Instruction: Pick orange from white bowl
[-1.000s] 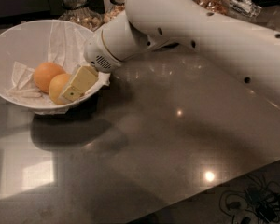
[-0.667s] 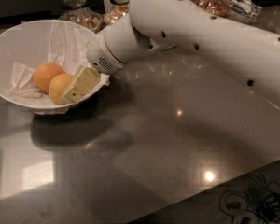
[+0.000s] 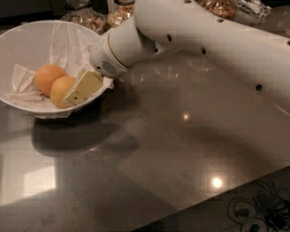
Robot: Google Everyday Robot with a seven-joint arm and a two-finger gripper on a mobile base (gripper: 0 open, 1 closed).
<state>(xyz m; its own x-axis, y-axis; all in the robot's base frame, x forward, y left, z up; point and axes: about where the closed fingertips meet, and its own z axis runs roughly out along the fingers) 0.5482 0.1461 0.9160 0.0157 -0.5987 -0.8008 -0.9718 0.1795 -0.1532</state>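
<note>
The white bowl, lined with crumpled white napkins, stands at the left of the dark table. Two fruits lie in it side by side. The paler yellow-orange orange is at the front right, and a deeper reddish-orange fruit touches it on the left. My gripper reaches down into the bowl over its right rim. Its cream-coloured end rests against the right side of the orange and hides part of it. The thick white arm stretches in from the upper right.
Glass jars of grains stand in a row behind the bowl and the arm, with another at the back right. The glossy dark table ends in an edge at the lower right, with tangled cables on the floor beyond.
The arm has barely shifted. The gripper stays in the bowl against the orange, and both fruits lie where they were.
</note>
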